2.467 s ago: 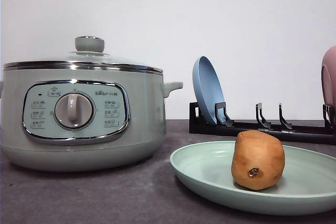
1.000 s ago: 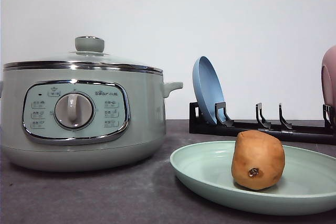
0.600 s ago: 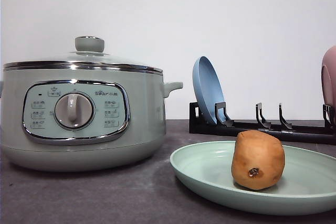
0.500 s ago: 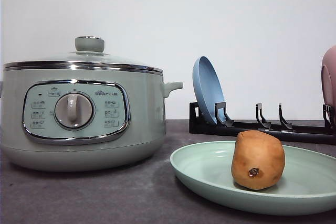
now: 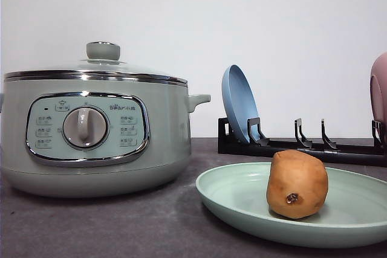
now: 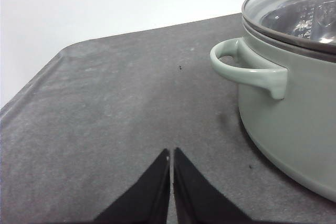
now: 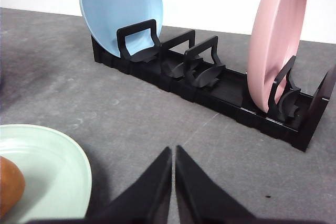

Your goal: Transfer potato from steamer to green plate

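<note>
Orange-brown egg-shaped potato [image 5: 297, 184] standing on the wide pale mint-green plate [image 5: 236, 194], small dark spot low on its near side, well apart from the large round pale-green steamer [image 5: 91, 131] to its left. Glass lid [image 5: 100, 64] seated on the steamer, knob on top. Black plate rack [image 5: 290, 145] behind on the dark grey table [image 5: 121, 225], holding an upright blue plate [image 5: 239, 104] at one end and a pink plate [image 7: 275, 40] at the other. Left gripper [image 6: 171, 153] with fingers pressed together, empty, above bare tabletop beside the steamer's side handle [image 6: 247, 66]. Right gripper [image 7: 173, 150] likewise closed on nothing, between the green plate's rim and the rack
</note>
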You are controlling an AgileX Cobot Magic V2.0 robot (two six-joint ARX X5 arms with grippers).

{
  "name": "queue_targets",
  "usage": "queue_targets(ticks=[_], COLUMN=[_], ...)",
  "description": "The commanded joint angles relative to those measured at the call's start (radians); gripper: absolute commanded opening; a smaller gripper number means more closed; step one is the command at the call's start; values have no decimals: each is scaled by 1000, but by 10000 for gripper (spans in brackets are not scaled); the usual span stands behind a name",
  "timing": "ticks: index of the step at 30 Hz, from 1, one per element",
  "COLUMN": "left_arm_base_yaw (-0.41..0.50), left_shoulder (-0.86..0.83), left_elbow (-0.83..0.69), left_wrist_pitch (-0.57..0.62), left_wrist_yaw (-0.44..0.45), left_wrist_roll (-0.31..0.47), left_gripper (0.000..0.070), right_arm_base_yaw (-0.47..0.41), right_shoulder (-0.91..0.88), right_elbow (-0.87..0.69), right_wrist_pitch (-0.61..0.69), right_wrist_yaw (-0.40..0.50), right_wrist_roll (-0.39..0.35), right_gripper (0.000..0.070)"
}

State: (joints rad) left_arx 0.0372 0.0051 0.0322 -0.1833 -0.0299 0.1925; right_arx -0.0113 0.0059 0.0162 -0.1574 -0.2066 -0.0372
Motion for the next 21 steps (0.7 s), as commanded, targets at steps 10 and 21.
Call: queue_targets(ticks=[10,21], left_arm_base_yaw=[2,2], left_shoulder=[-2,-2], left_elbow=[-20,-20], left_wrist_pitch=[-4,-4], left_wrist_yaw=[-4,-4], left_wrist_roll=[-3,-3], left_gripper=[3,3], right_arm_base_yaw=[2,2], right_shoulder=[-3,-3], right_elbow=[-5,-5], right_wrist_pitch=[0,0], right_wrist_yaw=[-2,-2], right_wrist_roll=[11,11], right_gripper=[0,0])
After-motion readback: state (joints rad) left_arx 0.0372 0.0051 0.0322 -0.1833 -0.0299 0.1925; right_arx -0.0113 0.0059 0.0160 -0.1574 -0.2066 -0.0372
